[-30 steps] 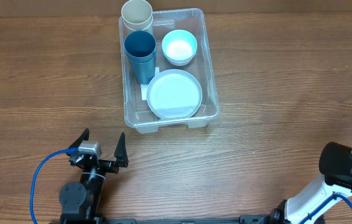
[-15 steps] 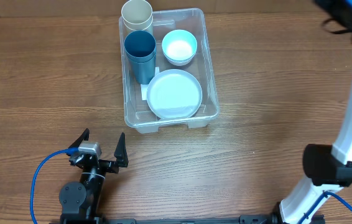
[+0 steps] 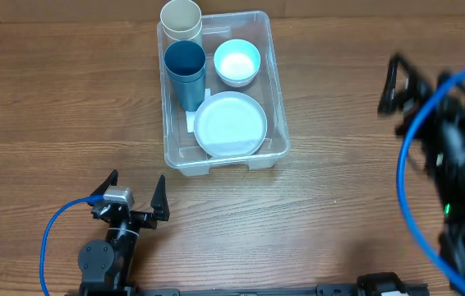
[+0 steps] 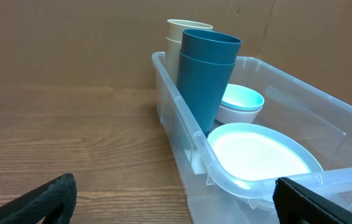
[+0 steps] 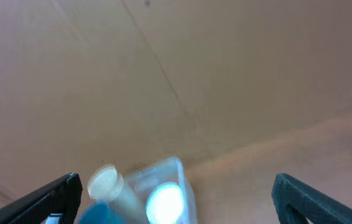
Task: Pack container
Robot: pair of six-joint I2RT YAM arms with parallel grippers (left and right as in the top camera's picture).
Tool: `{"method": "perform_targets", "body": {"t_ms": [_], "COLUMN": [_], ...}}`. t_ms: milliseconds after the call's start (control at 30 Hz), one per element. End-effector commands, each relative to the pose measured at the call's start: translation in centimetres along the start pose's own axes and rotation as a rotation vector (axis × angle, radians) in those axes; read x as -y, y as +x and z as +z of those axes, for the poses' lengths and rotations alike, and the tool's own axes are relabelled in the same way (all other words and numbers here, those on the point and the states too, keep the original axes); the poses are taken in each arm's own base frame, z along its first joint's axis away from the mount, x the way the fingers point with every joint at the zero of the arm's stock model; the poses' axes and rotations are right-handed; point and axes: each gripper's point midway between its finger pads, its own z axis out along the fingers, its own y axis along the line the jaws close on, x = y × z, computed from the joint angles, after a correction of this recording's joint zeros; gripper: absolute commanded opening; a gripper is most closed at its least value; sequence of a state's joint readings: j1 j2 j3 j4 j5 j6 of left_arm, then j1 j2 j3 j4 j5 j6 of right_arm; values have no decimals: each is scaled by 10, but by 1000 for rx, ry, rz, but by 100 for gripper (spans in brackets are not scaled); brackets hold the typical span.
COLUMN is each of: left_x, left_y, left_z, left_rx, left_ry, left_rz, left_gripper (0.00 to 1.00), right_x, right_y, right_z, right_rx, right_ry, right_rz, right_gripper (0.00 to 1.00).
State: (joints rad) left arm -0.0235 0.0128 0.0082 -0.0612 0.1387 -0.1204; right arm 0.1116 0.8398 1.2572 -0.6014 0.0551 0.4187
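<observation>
The container [image 3: 277, 99] is seen at twelve o'clock, with cups [image 3: 185, 66], a bowl [image 3: 237, 62] and a plate [image 3: 231, 123] set inside. The left gripper [image 3: 134, 194] is parked at seven o'clock, spread and empty. The right gripper [image 5: 176, 186], blurred at three o'clock, is held wide too. Packing is judged finished; the tall cups should be skirted widely.

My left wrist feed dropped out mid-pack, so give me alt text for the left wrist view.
A clear container on a wooden table holds stacked teal cups, cream cups behind them, a small pale bowl and a white plate nearest the camera. The left arm's black fingers frame the bottom corners, wide open, holding nothing.
</observation>
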Motion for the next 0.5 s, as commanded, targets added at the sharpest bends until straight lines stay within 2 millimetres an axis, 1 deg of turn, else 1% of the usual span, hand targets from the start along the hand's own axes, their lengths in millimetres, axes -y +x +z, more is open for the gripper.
{"method": "perform_targets", "body": {"t_ms": [0,33,100,133,167,200,267,300,467], "left_x": [-1,-1,-1,-1,-1,-1,-1,-1,-1], "left_y": [0,0,0,0,0,0,0,0,0], "left_z": [0,0,0,0,0,0,0,0,0], "left_rx": [4,4,4,4,4,4,4,4,4], "left_ry": [1,1,1,1,1,1,1,1,1], "left_rz": [8,8,8,8,8,8,8,8,8], "left_gripper": [100,100,100,100,100,100,100,100,100], "right_x": [21,26,30,28,29,33,51,57,80], "right_y": [39,46,66,87,97,106,141,153,202], "right_z": [-28,-33,-34,-30,-29,-27,-22,-21,-23], "right_rx": [-21,3,78,120,133,145,153,146,157], "right_ry": [7,-5,-71,-162,-187,-195,-197,-196,-219], "right_rz": [-2,-8,-90,-192,-220,-227,-227,-226,-229], "right_gripper": [100,100,100,100,100,100,100,100,100]}}
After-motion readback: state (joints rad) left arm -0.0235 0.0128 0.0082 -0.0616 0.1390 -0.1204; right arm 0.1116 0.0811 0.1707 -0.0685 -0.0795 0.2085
